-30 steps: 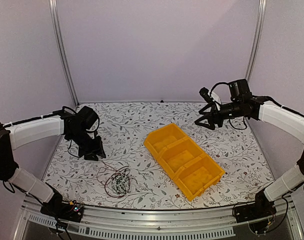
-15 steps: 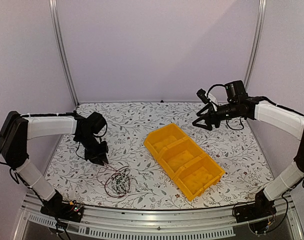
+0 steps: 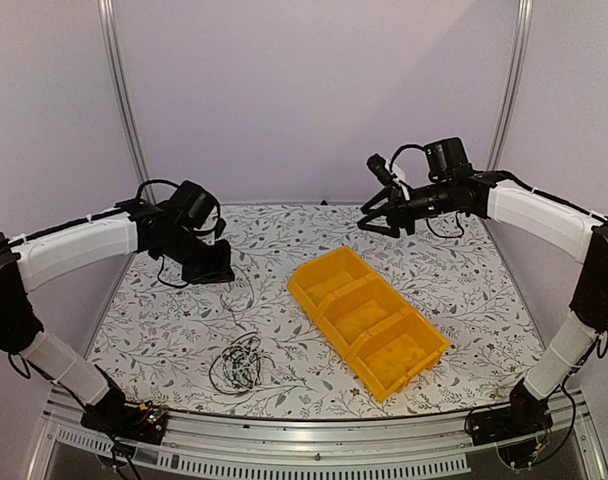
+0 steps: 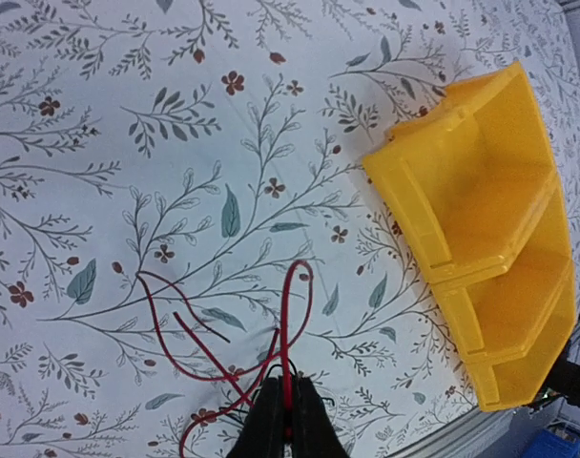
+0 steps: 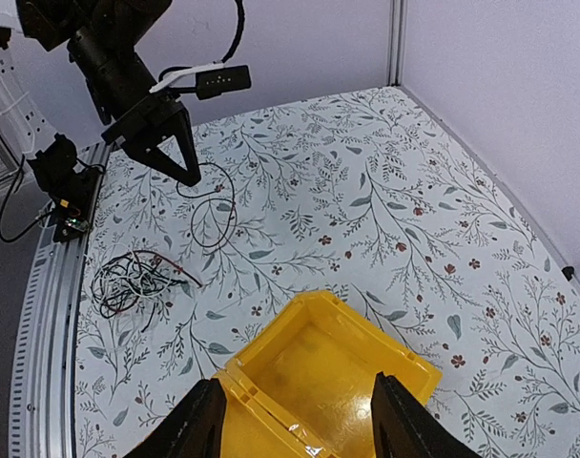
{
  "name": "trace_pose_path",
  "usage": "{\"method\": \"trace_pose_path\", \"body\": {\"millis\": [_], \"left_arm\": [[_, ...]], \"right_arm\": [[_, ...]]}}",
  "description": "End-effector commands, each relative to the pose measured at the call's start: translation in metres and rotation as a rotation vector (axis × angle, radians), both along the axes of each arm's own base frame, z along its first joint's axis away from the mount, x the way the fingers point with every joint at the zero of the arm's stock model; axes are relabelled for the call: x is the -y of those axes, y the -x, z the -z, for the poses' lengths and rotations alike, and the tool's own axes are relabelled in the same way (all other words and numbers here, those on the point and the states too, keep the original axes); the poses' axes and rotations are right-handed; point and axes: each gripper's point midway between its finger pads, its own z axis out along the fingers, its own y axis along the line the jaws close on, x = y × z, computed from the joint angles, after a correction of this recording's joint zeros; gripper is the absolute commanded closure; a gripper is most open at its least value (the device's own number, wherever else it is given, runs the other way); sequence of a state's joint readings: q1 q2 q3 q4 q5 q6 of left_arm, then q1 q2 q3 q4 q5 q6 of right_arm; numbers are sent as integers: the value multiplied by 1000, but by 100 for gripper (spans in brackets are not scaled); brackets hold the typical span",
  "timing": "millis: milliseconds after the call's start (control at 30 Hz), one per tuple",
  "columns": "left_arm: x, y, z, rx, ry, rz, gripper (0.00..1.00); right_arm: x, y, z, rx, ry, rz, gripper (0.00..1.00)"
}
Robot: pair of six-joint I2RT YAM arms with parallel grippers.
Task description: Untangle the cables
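My left gripper [image 4: 285,405] is shut on a thin red cable [image 4: 284,324], which loops up from the fingertips and trails down over the floral table. In the top view this gripper [image 3: 222,276] hangs above the table's left side, behind a small tangle of black, white and reddish cables [image 3: 239,362] lying near the front edge. The same tangle [image 5: 128,281] shows in the right wrist view. My right gripper [image 5: 304,429] is open and holds nothing. It hovers high over the far end of the yellow bin [image 5: 263,334], at the back right of the top view [image 3: 379,222].
The yellow three-compartment bin [image 3: 319,267] lies diagonally from centre to front right, its near wall [image 4: 414,210] to the right of the held cable. Metal frame posts and purple walls enclose the table. An aluminium rail [image 3: 314,440] runs along the front edge.
The left gripper has shut on the red cable and risen up and rightward, away from the tangle. The right arm has swung left toward the centre, its jaws slightly narrower.
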State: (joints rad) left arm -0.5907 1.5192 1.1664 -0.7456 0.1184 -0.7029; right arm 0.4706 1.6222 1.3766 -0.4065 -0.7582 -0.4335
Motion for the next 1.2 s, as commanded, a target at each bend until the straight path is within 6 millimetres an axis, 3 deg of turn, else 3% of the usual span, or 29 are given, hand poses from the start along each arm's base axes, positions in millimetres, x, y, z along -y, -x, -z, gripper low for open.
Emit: {"method": "trace_pose_path", "body": {"millis": [0,200,400,600,733,800,867,967,1000,1033,1167], "left_arm": [[16,-2,-53,238,91,147,100],[34,12,-100,411,281,245,100],[48,24,-121,483,361,326,100],[63,28,-141,539,412,381,100],[68,34,-146,549,467,401,100],[70,35,-149,554,476,406,100],[69,34,-151,561,476,403,100],[69,34,-152,566,473,398,100],[68,34,-150,563,468,393,100],[67,33,-148,559,462,384,96],[59,31,-134,534,415,338,63]], "right_arm": [[-31,5,-24,-10,-79,-121,45],[-85,15,-23,-66,-77,-221,44],[-132,37,2,-145,-66,-301,38],[-160,59,16,-179,-53,-339,33],[-168,53,26,-212,-50,-300,33],[-170,48,30,-228,-45,-269,41],[-171,45,32,-239,-43,-249,59],[-171,43,32,-240,-40,-234,95],[-171,40,32,-232,-35,-217,100],[-170,38,30,-224,-33,-204,100],[-162,33,10,-146,-31,-202,100]]}}
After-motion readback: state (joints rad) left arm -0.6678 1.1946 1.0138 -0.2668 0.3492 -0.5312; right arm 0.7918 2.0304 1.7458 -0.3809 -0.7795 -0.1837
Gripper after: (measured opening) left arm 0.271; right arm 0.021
